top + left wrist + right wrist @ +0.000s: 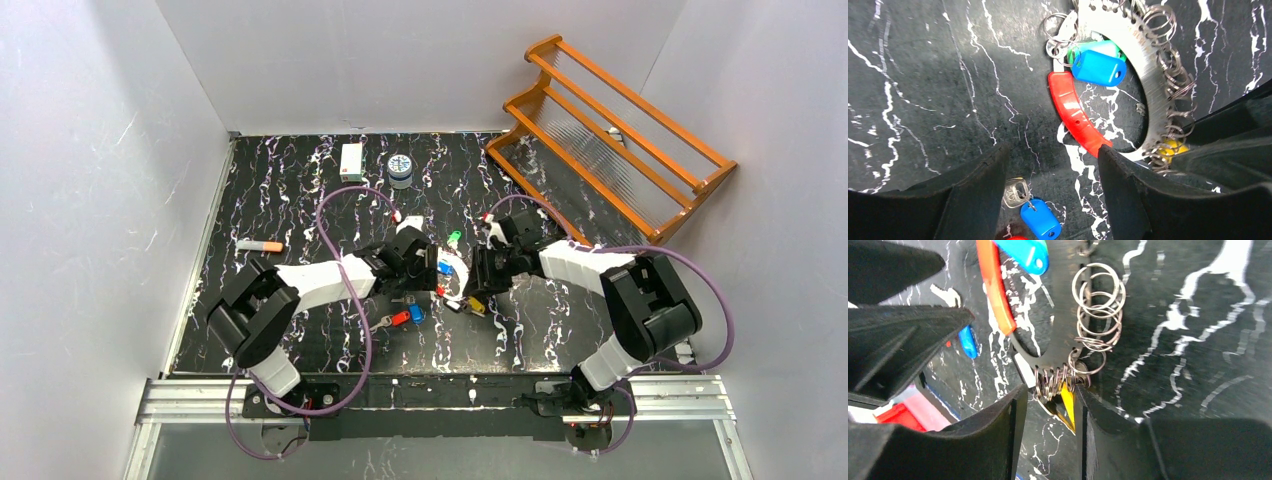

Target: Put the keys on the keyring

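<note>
Keyring: curved steel plate edged with small split rings, with a red grip. It lies mid-surface between the two arms, and a blue-capped key already hangs on it.
Loose keys: one red-capped and one blue-capped, off the ring, lying just nearer the arm bases.
Left gripper: spread wide and pinching nothing; the red grip's end meets one finger.
Right gripper: jaws narrow around a yellow-capped key and its cluster of rings. I cannot tell whether they press yet.
Risk – snag: the crowded rings could catch a finger, dragging the whole plate.
Risk – slip: nothing clamps the plate, so a push on one end may swing it into the loose keys.
Containers: a small round tin and a white box stand far back, contents unseen.
</note>
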`<state>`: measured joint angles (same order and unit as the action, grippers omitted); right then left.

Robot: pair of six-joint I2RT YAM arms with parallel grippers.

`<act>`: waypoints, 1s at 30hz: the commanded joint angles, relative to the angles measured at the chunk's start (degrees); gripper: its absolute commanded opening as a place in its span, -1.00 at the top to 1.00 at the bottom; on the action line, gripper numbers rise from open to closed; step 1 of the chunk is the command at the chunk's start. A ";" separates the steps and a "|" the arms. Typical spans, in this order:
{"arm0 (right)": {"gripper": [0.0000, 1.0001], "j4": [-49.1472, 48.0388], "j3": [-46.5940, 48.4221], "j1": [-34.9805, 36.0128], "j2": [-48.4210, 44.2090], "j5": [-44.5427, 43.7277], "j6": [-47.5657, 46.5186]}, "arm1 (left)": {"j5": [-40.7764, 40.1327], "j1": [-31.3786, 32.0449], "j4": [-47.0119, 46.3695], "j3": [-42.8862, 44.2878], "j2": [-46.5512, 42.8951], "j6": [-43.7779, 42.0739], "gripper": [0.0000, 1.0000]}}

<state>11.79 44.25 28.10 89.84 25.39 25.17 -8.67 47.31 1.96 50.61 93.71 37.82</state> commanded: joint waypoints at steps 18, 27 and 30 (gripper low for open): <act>-0.55 0.23 2.57 1.66 -8.54 -9.27 -5.20 | -5.59 -0.34 -11.45 -10.34 -14.96 1.23 -0.29; -0.47 0.13 2.79 -0.89 -5.17 -5.34 -2.95 | -0.58 -0.34 -12.17 -7.23 -9.02 2.15 -0.28; -0.39 -2.12 2.64 -1.59 -3.67 -2.79 -2.50 | 0.80 -0.36 -12.78 -7.03 -7.98 2.47 -0.28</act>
<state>12.67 45.34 27.46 84.55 18.41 22.28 -9.85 47.24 -10.09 41.71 84.90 39.53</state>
